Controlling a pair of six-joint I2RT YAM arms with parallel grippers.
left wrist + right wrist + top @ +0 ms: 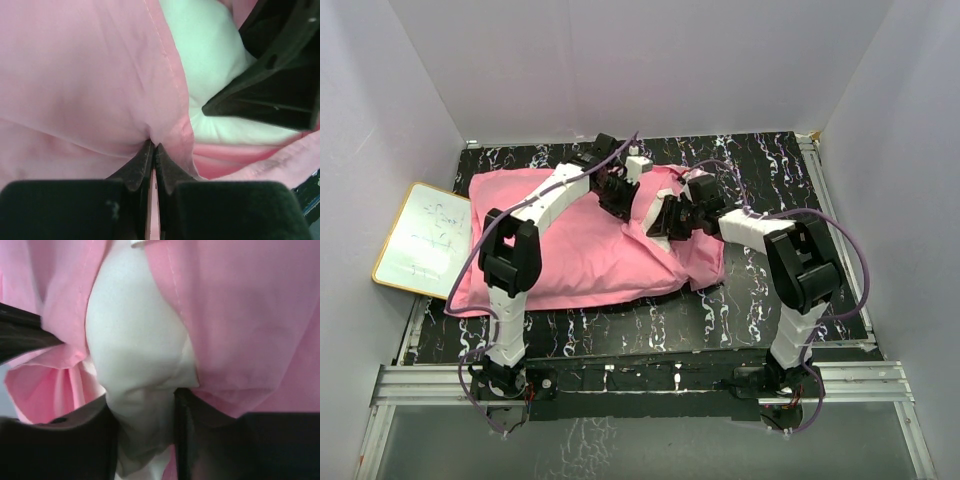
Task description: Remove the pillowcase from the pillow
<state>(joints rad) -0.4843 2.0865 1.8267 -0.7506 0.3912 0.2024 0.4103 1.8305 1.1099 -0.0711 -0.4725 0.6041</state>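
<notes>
The pillowcase point(580, 250) lies spread across the middle of the dark marbled surface point(760, 290), showing a plain matte pink side. Its left end reaches the surface's left edge and overlaps a whiteboard point(420, 240) with a yellow frame. Its right end stops short of the right edge. The pillow point(663, 192) is mostly inside it. Only a white bulge shows at the open right end, toward the far edge, where the pink hem has parted. In the left wrist view the stitched hem of the pillowcase point(75, 75) runs down beside the bare white pillow point(210, 55). The left gripper point(152, 145) is closed tight there, its two fingers pressed together on a pinch of pink cloth just beside the hem. From above, the left gripper point(620, 195) sits on the far side of the opening. The right gripper point(670, 218) is just beside it on the near right, the two almost touching. In the right wrist view the right gripper point(142, 405) is partly closed around a fold of the white pillow point(135, 340), which is squeezed narrow between its fingers. The pink pillowcase point(250, 315) lies on both sides of that fold.
</notes>
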